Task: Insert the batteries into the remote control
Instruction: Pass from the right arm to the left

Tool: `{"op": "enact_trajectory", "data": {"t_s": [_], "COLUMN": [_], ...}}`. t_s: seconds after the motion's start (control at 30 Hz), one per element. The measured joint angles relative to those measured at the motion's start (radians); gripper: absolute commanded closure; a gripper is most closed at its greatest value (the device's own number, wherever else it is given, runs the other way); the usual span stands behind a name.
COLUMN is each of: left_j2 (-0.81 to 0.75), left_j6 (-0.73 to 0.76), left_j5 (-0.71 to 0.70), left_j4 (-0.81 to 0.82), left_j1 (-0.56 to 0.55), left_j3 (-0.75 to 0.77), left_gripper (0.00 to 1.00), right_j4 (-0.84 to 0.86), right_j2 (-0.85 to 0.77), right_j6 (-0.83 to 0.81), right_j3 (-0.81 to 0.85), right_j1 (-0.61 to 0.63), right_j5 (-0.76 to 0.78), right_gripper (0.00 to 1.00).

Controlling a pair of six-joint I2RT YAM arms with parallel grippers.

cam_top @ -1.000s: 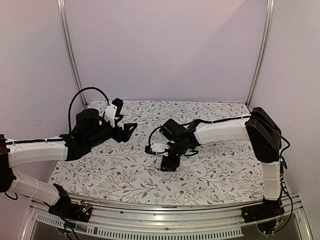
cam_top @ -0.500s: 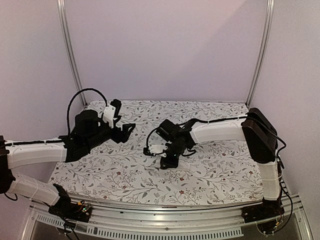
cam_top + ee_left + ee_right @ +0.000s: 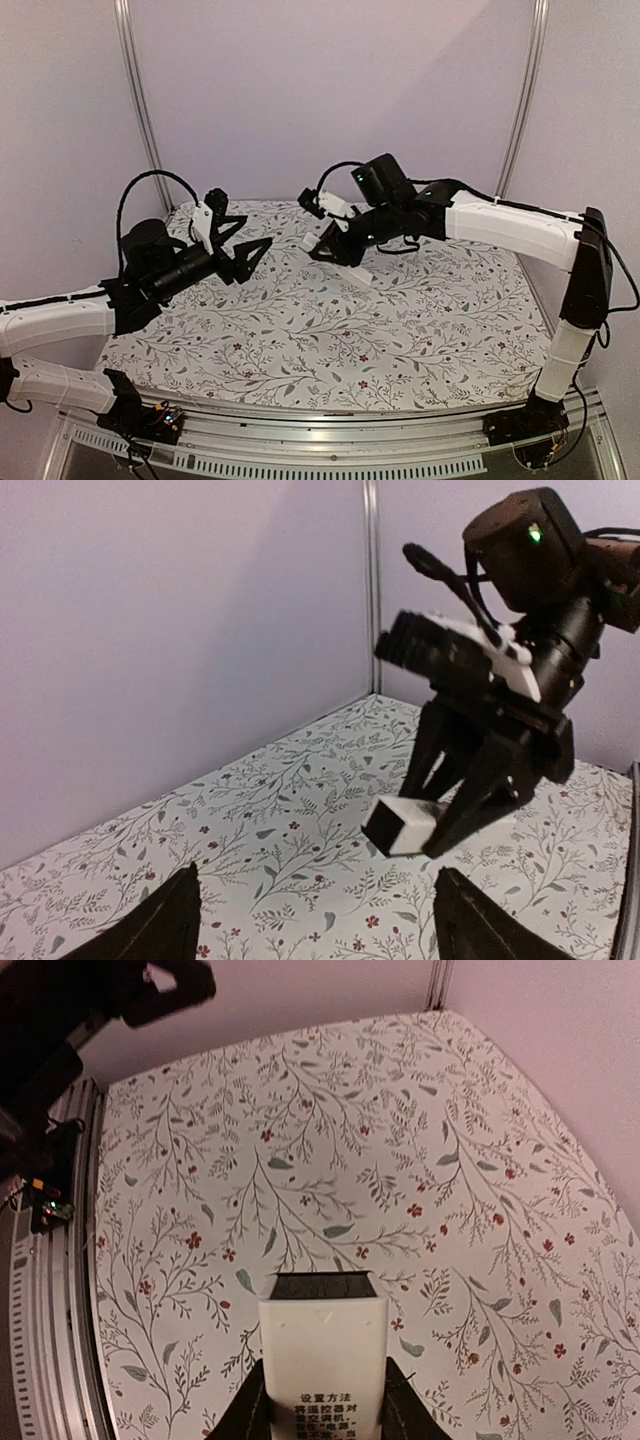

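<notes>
Top external view shows the right gripper (image 3: 340, 250) holding a slim white rectangular plastic remote control (image 3: 361, 273) clear of the floral-patterned tablecloth (image 3: 300, 340), above the far middle of the table. Its two black fingers are clamped on the bar's long sides. Right wrist view suggests the reason for that grip. The fingers pinch the bar partway along, beside a printed label, which leaves the solid black front end uncovered and reachable.

Well apart to the left and also off the cloth, the left gripper (image 3: 258, 231) has its jaws spread wide with nothing between them. It points toward the remote control, and its own camera frames the bar's black end between its two fingertips. The pose reads as one arm presenting the remote control so the other can work on it or steady it.

Neither of the batteries, black or red-orange, shows in any view, and whether the remote control already holds a cell cannot be told. Loading looks to be at an early stage, since a battery has yet to be picked up by the free arm.
</notes>
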Motion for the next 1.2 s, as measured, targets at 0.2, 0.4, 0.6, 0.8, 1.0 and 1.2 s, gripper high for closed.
{"op": "enact_trajectory", "data": {"t_s": [0.2,0.4,0.6,0.8,1.0,1.2], "left_j2": [0.016,0.182,0.307,0.377,0.399,0.394], "left_j6": [-0.001,-0.085,-0.174,-0.234,-0.272,-0.276], "left_j5": [0.230,0.413,0.468,0.492,0.492,0.450], "left_j4": [0.143,0.235,0.266,0.283,0.292,0.268], "left_j1": [-0.090,-0.135,-0.145,-0.163,-0.178,-0.180], "left_j3": [0.031,0.217,0.348,0.388,0.406,0.407], "left_gripper": [0.07,0.06,0.26,0.52,0.98,1.00], "right_j4": [0.403,0.702,0.773,0.801,0.819,0.816], "right_j2": [-0.330,-0.407,-0.406,-0.406,-0.406,-0.410], "right_j6": [0.191,0.338,0.396,0.413,0.420,0.420], "right_j3": [-0.174,-0.229,-0.266,-0.283,-0.293,-0.301], "right_j1": [-0.051,-0.026,-0.022,-0.017,-0.017,-0.018], "right_j5": [-0.163,-0.298,-0.345,-0.360,-0.373,-0.343], "right_gripper": [1.00,1.00,1.00,1.00,0.98,0.11]}}
